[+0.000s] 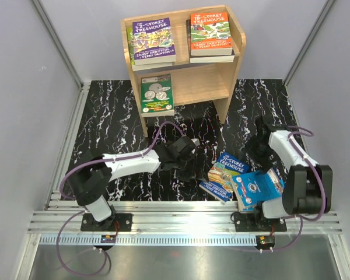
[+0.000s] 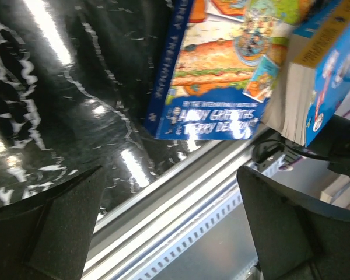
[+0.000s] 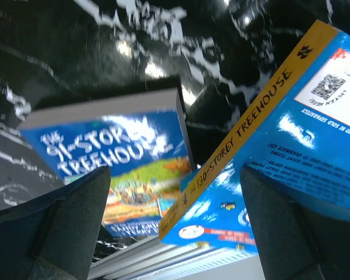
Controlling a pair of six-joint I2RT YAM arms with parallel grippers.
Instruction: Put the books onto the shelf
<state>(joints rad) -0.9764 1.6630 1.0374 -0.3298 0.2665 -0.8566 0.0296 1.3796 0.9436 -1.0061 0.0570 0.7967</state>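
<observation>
The left arm (image 1: 131, 163) is stretching from its base at the near-left corner out to the right across the black marbled table (image 1: 105, 116), its white forearm running low and almost level, and the left gripper (image 1: 185, 163) is hanging above the middle of the table, touching nothing. In its wrist view the two dark fingers (image 2: 52, 227) are standing wide apart with the table, the metal rail (image 2: 181, 221) and the two blue books showing between and beyond them. The right arm (image 1: 291, 157) is folding tightly over its own base, elbow raised and forearm doubling back, so that the right gripper (image 1: 258, 150) is pointing down and back toward the near edge; its jaws are also gaping wide and gripping nothing. The wooden shelf (image 1: 236, 44) is standing at the far side of the table. On its top tier the purple Treehouse book (image 1: 153, 39) is lying flat at the left on top of other books, and the orange Treehouse book (image 1: 210, 34) is lying flat at the right, likewise stacked. The green coin-cover book (image 1: 157, 93) is sitting at the left of the lower tier, jutting over its front edge. Two books are waiting on the table near the right arm's base: the blue Treehouse book (image 1: 224, 174) is lying flat by the rail, and the bright blue book (image 1: 258, 188) is tilting just beside it, overlapping its edge.
</observation>
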